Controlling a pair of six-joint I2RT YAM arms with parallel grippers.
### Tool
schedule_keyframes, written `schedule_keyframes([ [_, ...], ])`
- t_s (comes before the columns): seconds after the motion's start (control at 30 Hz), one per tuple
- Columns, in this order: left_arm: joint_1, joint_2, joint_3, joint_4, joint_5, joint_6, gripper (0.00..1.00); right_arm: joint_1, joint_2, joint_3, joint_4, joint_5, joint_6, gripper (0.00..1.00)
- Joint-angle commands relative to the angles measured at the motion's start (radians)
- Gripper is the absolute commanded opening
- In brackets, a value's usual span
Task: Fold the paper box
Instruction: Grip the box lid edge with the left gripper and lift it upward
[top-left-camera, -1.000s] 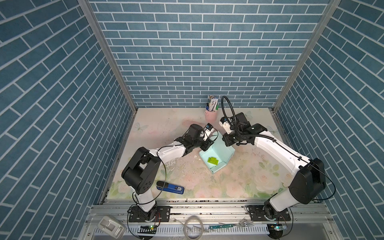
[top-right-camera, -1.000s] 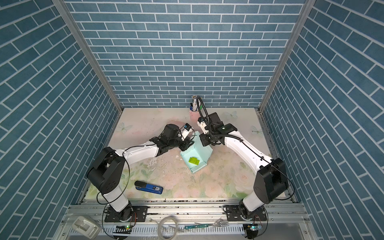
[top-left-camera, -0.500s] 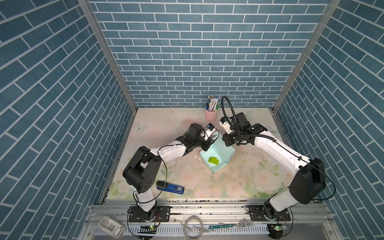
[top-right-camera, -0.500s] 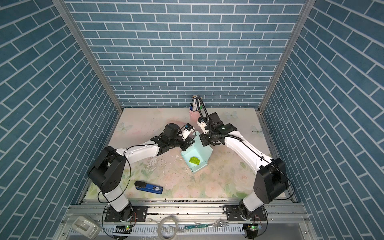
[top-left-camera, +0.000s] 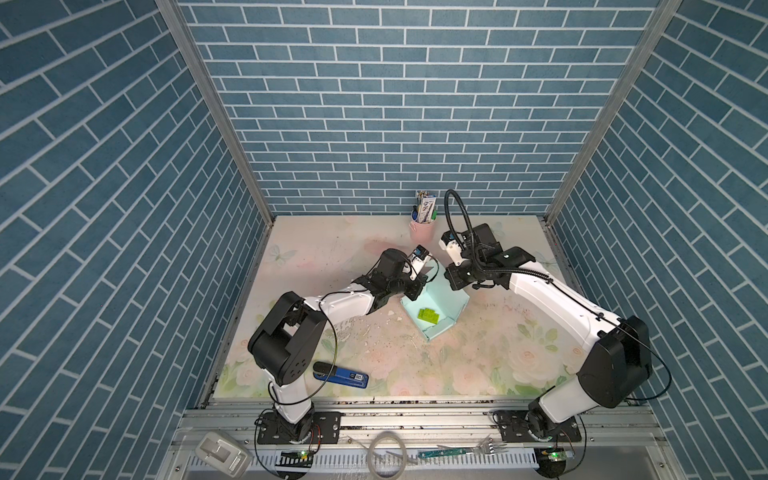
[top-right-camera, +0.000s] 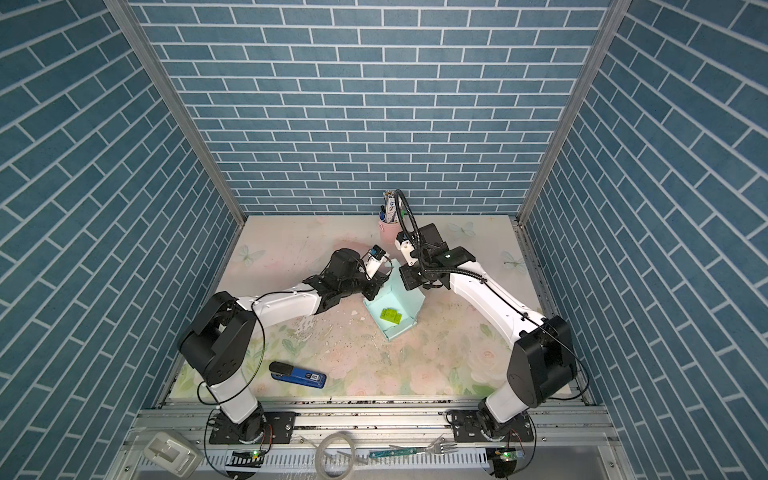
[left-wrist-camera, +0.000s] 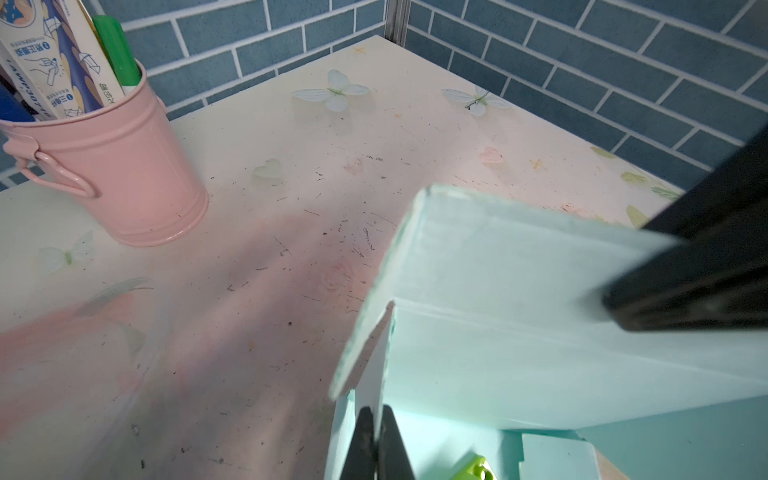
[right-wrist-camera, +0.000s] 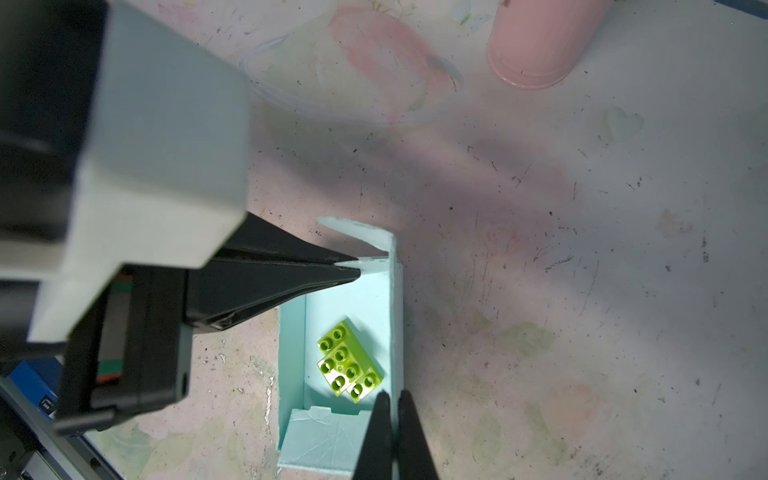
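Observation:
The paper box (top-left-camera: 440, 297) (top-right-camera: 401, 299) is pale mint card, half formed, in the middle of the table in both top views. A bright-green toy brick (top-left-camera: 429, 316) (right-wrist-camera: 349, 365) lies inside it. My left gripper (top-left-camera: 417, 291) (left-wrist-camera: 376, 411) is shut on a thin upright flap at the box's far-left corner; its black fingers (right-wrist-camera: 332, 270) also show in the right wrist view. My right gripper (top-left-camera: 451, 282) (right-wrist-camera: 392, 397) is shut on the box's tall raised panel (left-wrist-camera: 498, 291), one finger inside the box and one outside.
A pink cup (top-left-camera: 422, 230) (left-wrist-camera: 108, 166) holding pens stands just behind the box. A blue stapler (top-left-camera: 340, 376) lies near the front left of the table. Tiled walls close in three sides. A fork (top-left-camera: 473, 449) lies on the rail in front.
My left gripper has closed on the corner flap; it stood partly open a second ago. The box has shifted slightly toward the back; the right arm has barely moved.

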Motion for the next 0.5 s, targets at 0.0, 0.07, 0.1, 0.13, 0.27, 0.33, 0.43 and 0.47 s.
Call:
schedule_keyframes([
  [0.0, -0.007, -0.032, -0.013, 0.040, -0.043, -0.013, 0.00, 0.002, -0.015, -0.006, 0.014, -0.029, -0.005, 0.00],
  [0.07, -0.015, -0.036, -0.017, 0.035, -0.083, -0.016, 0.00, 0.001, -0.015, -0.003, 0.021, -0.031, -0.003, 0.06],
  [0.1, -0.018, -0.039, -0.019, 0.027, -0.118, -0.023, 0.00, 0.001, -0.019, 0.000, 0.026, -0.031, -0.002, 0.11],
  [0.13, -0.021, -0.043, -0.022, 0.023, -0.150, -0.027, 0.00, 0.002, -0.023, 0.001, 0.031, -0.027, -0.001, 0.16],
  [0.27, -0.022, -0.078, -0.071, 0.047, -0.246, -0.069, 0.00, 0.000, -0.062, -0.001, 0.080, 0.031, 0.015, 0.33],
  [0.33, -0.023, -0.095, -0.101, 0.059, -0.291, -0.087, 0.00, 0.000, -0.097, -0.012, 0.116, 0.056, 0.028, 0.39],
  [0.43, -0.023, -0.138, -0.154, 0.077, -0.372, -0.133, 0.00, 0.001, -0.175, -0.072, 0.213, 0.110, 0.066, 0.46],
  [0.47, -0.023, -0.158, -0.178, 0.093, -0.401, -0.153, 0.00, 0.001, -0.211, -0.112, 0.259, 0.126, 0.080, 0.47],
])
